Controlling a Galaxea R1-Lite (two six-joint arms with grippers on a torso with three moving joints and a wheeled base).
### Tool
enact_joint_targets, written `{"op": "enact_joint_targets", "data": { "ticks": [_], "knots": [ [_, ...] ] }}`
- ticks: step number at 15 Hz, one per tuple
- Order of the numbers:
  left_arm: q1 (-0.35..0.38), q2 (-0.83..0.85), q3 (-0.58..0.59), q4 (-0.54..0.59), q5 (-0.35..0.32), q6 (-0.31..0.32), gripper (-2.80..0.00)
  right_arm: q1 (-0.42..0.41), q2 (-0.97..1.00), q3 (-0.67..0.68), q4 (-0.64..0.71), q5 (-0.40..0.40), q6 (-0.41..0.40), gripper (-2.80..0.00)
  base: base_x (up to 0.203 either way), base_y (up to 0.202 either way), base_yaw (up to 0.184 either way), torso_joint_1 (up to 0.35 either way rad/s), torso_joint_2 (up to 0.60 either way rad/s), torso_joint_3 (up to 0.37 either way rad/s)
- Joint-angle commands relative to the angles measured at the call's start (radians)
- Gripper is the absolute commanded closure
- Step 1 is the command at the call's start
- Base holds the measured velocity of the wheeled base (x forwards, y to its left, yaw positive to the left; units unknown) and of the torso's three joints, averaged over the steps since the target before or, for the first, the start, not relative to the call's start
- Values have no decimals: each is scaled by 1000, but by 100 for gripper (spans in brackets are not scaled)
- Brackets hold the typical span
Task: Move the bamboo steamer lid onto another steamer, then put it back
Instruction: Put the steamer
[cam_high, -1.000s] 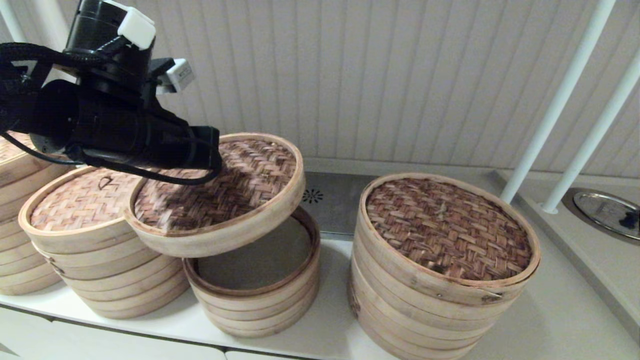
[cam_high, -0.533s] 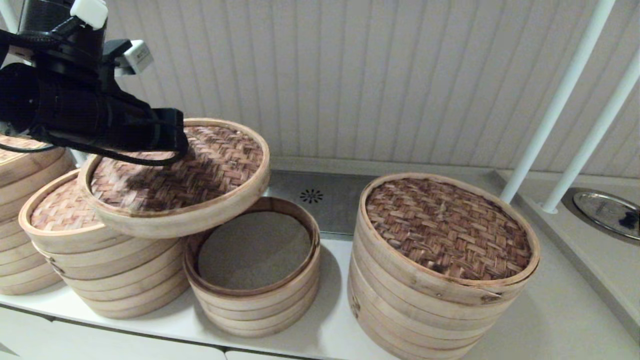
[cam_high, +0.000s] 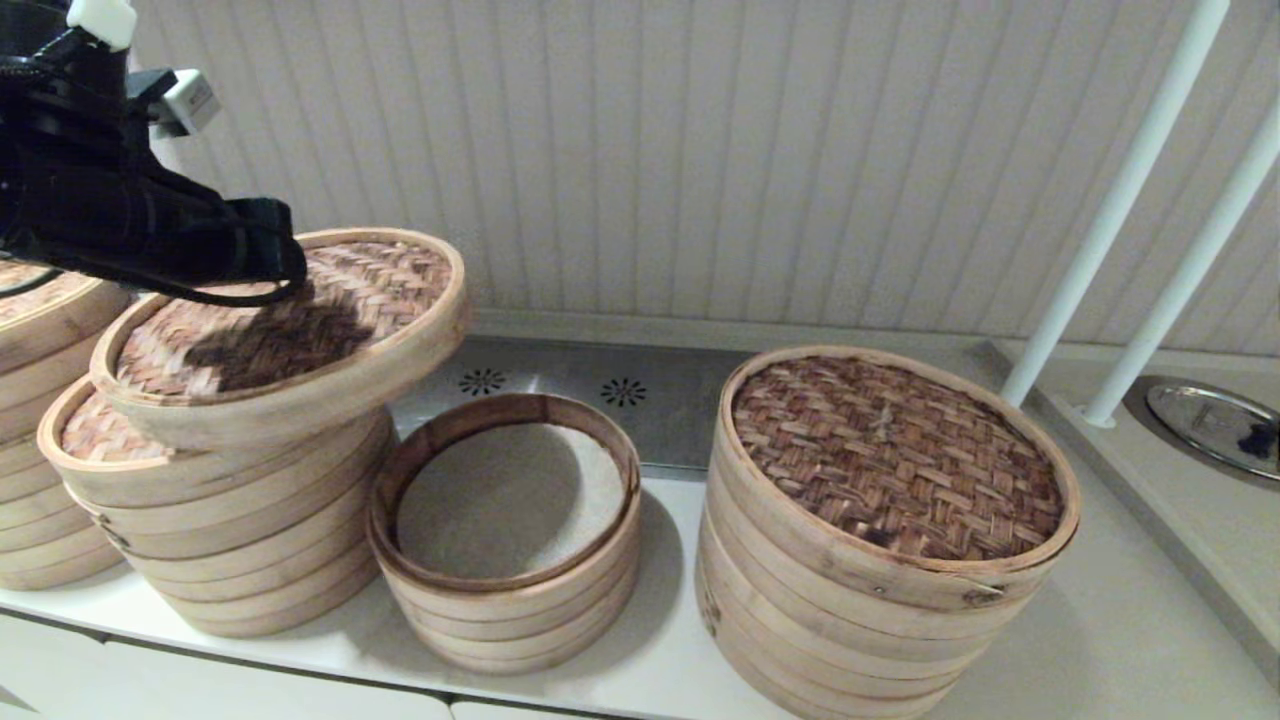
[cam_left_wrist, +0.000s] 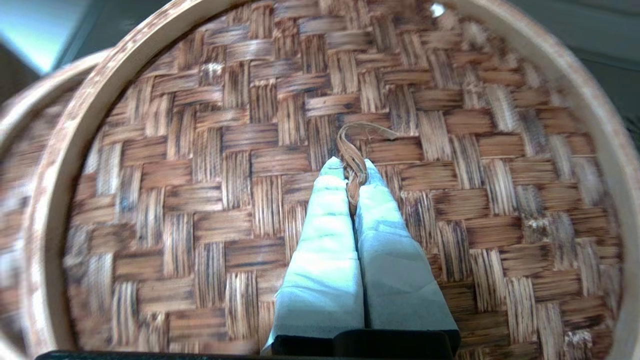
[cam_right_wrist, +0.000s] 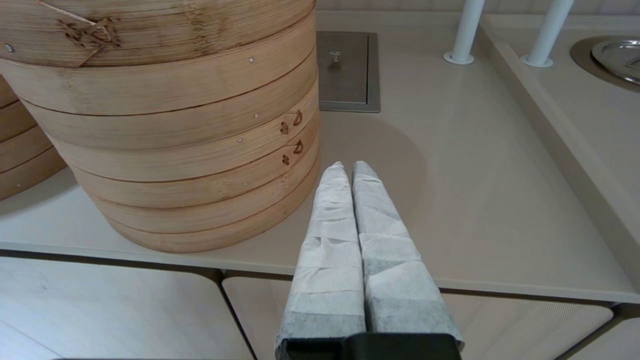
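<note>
The bamboo steamer lid (cam_high: 300, 330), reddish-brown weave with a pale rim, hangs tilted over the medium-wide steamer (cam_high: 220, 520) at the left and covers most of its light tan top (cam_high: 95, 440). My left gripper (cam_left_wrist: 351, 170) is shut on the lid's small loop handle (cam_left_wrist: 352, 160), at the lid's (cam_left_wrist: 450, 200) centre. The narrowest steamer (cam_high: 505, 560) stands uncovered in the middle. My right gripper (cam_right_wrist: 348, 167) is shut and empty, low at the counter's front edge beside the widest steamer (cam_right_wrist: 165, 125).
The widest steamer with dark weave (cam_high: 890, 530) stands at the right. Another stack (cam_high: 40, 420) sits at the far left. Two white poles (cam_high: 1120, 200) and a metal dish (cam_high: 1215, 425) are at the back right. A metal drain plate (cam_high: 640, 395) lies behind the steamers.
My left arm has carried the lid leftward, from above the open narrow steamer to over the medium-wide steamer. The right arm has not moved.
</note>
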Motion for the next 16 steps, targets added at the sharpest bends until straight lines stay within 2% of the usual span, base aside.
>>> {"op": "enact_joint_targets", "data": {
  "ticks": [1,7,11,16],
  "knots": [
    [31,9,-3,3,1,0,0,0,-1,3,0,0,0,0,0,0,0,0,0,0],
    [119,25,-15,3,2,11,0,0,-1,3,0,0,0,0,0,0,0,0,0,0],
    [208,48,-36,2,-11,42,0,0,-1,3,0,0,0,0,0,0,0,0,0,0],
    [241,49,-27,4,-53,77,0,0,-1,3,0,0,0,0,0,0,0,0,0,0]
  ]
}}
